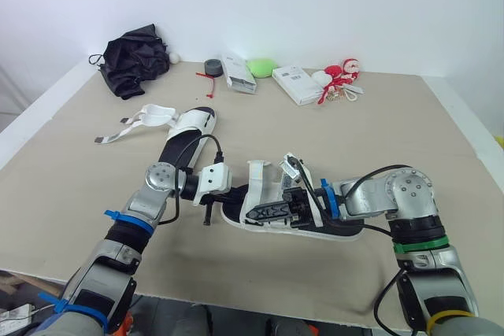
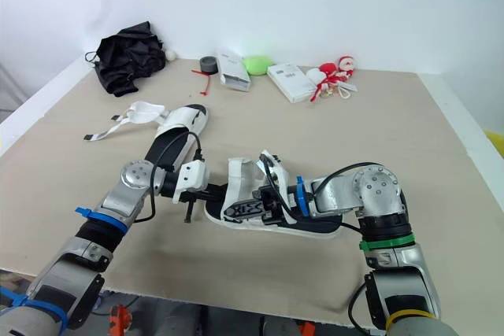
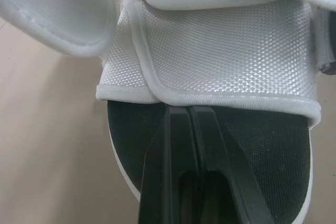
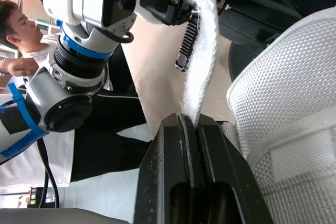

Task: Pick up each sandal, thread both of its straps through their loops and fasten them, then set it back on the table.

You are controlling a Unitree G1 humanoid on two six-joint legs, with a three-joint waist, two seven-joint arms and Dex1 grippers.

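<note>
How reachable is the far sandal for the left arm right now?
Probably yes: the far sandal lies on open table just beyond the left gripper, nothing between. But that gripper is shut at the near sandal's strap.

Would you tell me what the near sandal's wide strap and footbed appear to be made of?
Wide strap: white woven mesh fabric, matte, shown by its fine grid weave and piped edges. Footbed: black, matte, finely grained, probably foam or rubber.

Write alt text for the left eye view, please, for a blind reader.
Both grippers meet at a white sandal near the front edge of the table: left gripper at its toe end, right gripper at its straps. A second sandal lies beyond, straps loose.
</note>
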